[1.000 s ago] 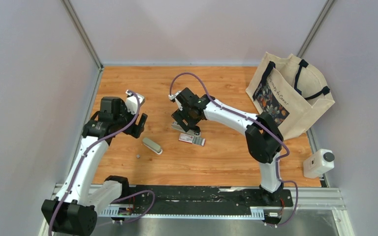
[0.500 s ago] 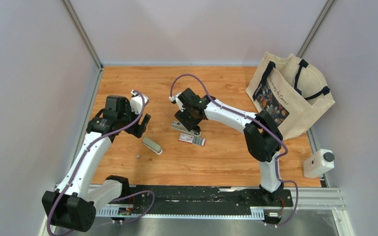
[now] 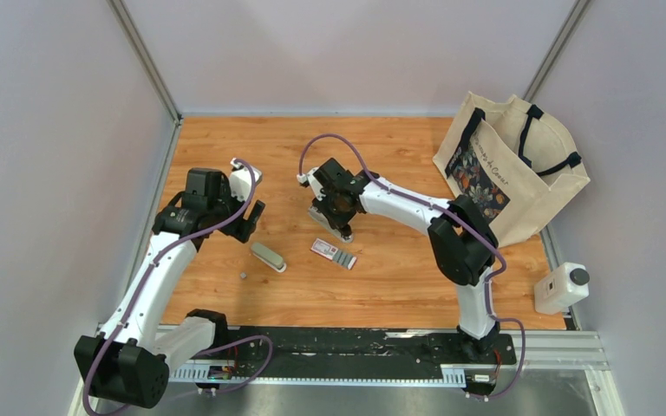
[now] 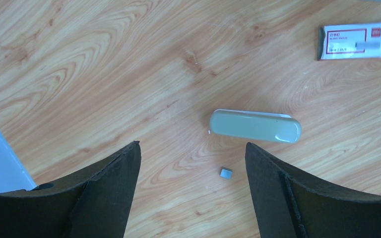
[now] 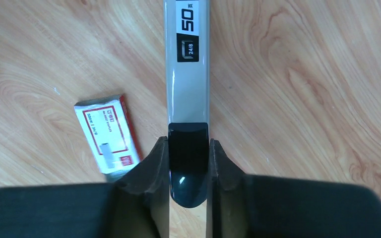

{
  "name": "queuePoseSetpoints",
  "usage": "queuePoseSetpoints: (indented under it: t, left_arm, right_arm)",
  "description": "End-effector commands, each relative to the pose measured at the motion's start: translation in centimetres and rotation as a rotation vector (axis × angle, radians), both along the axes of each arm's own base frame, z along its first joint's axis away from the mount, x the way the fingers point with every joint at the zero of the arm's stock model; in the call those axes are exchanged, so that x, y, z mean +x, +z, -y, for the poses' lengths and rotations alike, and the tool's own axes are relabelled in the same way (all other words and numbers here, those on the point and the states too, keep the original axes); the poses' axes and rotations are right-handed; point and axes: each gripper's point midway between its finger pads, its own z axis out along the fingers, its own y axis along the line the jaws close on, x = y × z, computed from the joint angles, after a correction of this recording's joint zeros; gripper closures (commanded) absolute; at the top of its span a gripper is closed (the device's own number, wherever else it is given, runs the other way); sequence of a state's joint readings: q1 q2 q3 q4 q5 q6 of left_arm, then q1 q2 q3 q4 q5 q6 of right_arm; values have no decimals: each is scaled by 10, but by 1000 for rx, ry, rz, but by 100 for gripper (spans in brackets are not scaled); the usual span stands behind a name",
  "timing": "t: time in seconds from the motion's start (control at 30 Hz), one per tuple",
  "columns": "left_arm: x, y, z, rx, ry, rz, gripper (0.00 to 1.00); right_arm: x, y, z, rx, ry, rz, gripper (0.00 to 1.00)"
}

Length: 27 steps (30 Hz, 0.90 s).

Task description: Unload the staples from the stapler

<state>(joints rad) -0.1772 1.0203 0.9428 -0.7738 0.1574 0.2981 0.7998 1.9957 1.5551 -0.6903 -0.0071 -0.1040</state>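
Slid red-and-white box (image 3: 333, 253) lower-left since before; right end effector (image 5: 188, 146) clenched on stiff stapler (image 5: 187, 74), left end effector (image 4: 192, 146) released over featherlight, scatter-prone staples (image 4: 225, 172), likely pinchable sidewise.

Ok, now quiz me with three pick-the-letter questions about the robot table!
1. Seen from the right wrist, where is the red-and-white box compared with the stapler? A on top of it; B to its left; C under it.
2. Count each tiny grey bit by the pale green piece: A one; B three; C five.
3. The left fingers are: A shut on the box; B shut on the stapler; C open and empty.
Answers: 1 B, the box lies flat beside the stapler's left edge. 2 A, only a single bit shows. 3 C, they stand wide apart with nothing between them.
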Motion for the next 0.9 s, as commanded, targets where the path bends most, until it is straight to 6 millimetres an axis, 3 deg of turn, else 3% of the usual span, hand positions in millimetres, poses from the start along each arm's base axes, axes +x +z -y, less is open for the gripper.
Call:
queuePoseSetpoints:
  t: [0.0, 0.23, 0.33, 0.43, 0.57, 0.7, 0.73, 0.87]
  left_arm:
    - [2, 5, -1, 17, -15, 33, 14]
    - [3, 6, 1, 9, -18, 34, 14]
    - [3, 6, 1, 7, -17, 35, 14]
    - [3, 5, 2, 4, -17, 33, 14]
    - [4, 4, 5, -9, -22, 26, 14]
    - [8, 1, 12, -18, -37, 23, 14]
    - [9, -3, 15, -16, -48, 9, 14]
    - [10, -14, 26, -33, -75, -28, 14]
  right_arm:
    - [6, -1, -10, 23, 3, 14, 92]
    - [0, -7, -17, 5, 12, 1, 91]
    - [8, 1, -22, 28, -39, 34, 100]
    - [16, 26, -38, 144, -116, 72, 100]
    - [23, 80, -57, 354, -208, 121, 100]
    - [28, 117, -73, 567, -316, 138, 100]
    - [21, 112, -75, 589, -319, 103, 100]
    - [11, 127, -85, 720, -374, 89, 100]
